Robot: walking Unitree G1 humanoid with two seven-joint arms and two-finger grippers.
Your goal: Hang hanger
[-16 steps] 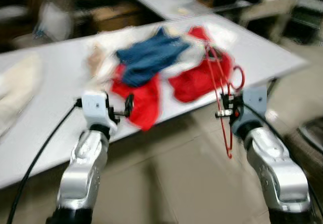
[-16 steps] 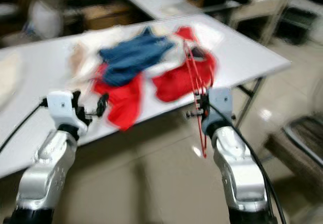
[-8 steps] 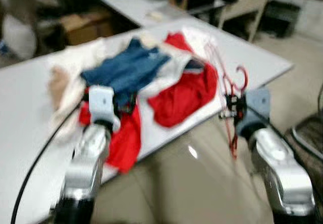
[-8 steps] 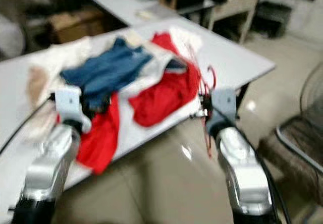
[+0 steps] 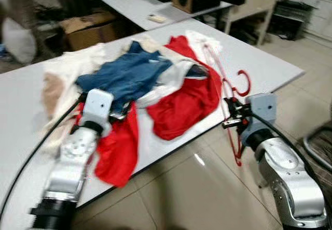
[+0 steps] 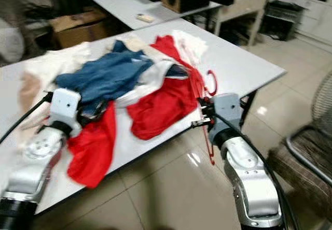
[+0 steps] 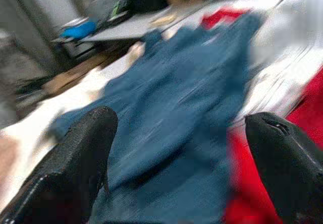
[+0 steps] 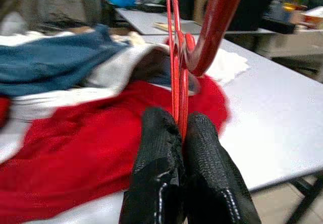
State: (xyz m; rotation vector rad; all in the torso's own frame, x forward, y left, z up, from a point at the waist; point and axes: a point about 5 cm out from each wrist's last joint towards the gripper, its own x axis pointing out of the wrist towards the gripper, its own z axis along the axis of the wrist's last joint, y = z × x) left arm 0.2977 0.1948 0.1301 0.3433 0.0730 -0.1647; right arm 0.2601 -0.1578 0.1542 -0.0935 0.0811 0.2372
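In the left eye view we see a grey table (image 5: 270, 67) with a heap of clothes on it: a blue garment (image 5: 122, 77) lies on top in the middle, a red garment (image 5: 184, 103) lies beside it toward the table's front edge, and another red cloth (image 5: 119, 149) hangs over that edge. Our right gripper (image 5: 232, 117) is just off the front edge of the table, at the right side of the heap. It is clenched on a red hanger (image 5: 228, 92), which stands almost upright; its hook curves above the gripper and its lower part hangs down below the table edge, over the tiled floor (image 5: 181, 193). Our left gripper (image 5: 116, 111) is over the heap, close to the blue garment.

In the right eye view the same scene appears. A chair (image 6: 306, 157) stands on the floor at the right, and further tables (image 6: 135, 4) are in the back of the room.

In the left wrist view the two black fingers (image 7: 75, 163) are wide apart and hold nothing. Between them we see the blue garment, slightly blurred, with red cloth beside it.

In the right wrist view the two fingers (image 8: 159, 173) are pressed together on the thin red bars of the hanger, and its hook rises above them. Behind it lie the red garment and the table.
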